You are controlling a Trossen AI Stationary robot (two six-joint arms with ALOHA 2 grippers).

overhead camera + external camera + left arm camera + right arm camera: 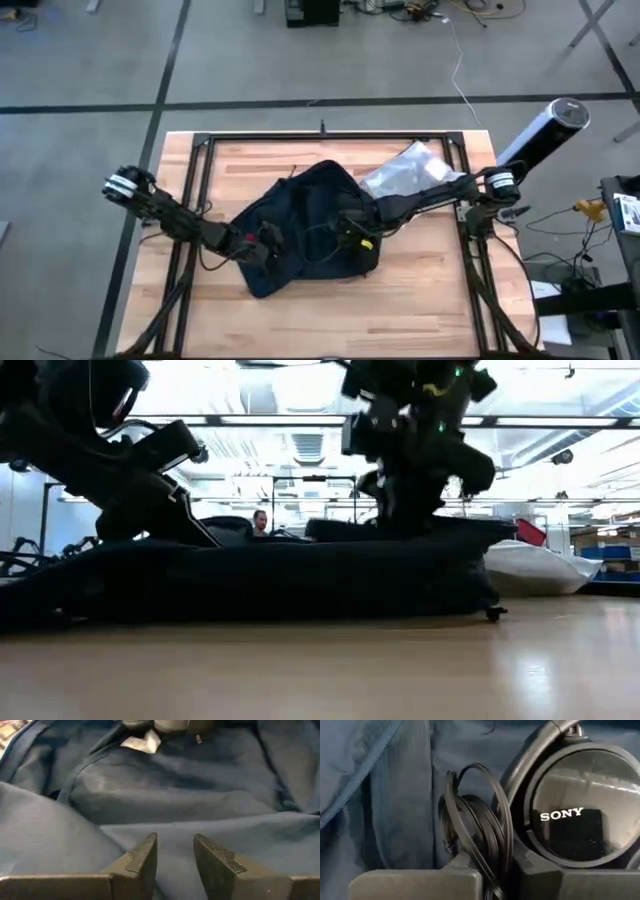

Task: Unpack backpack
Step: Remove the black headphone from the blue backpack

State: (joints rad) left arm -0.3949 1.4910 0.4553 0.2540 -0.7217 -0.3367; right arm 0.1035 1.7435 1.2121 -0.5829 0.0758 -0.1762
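Backpack [300,215], both end effectors [352,232] lowered onto it

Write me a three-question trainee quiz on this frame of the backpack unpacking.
1. True or false: the silvery pouch lies inside the backpack.
2. Which item shows right at the right end effector? A) headphones B) bottle C) book
3. What fabric does the left end effector hover over, fingers apart?

Key: 1 false, it lies on the table beside the bag. 2 A, with coiled cable. 3 The backpack's navy fabric.
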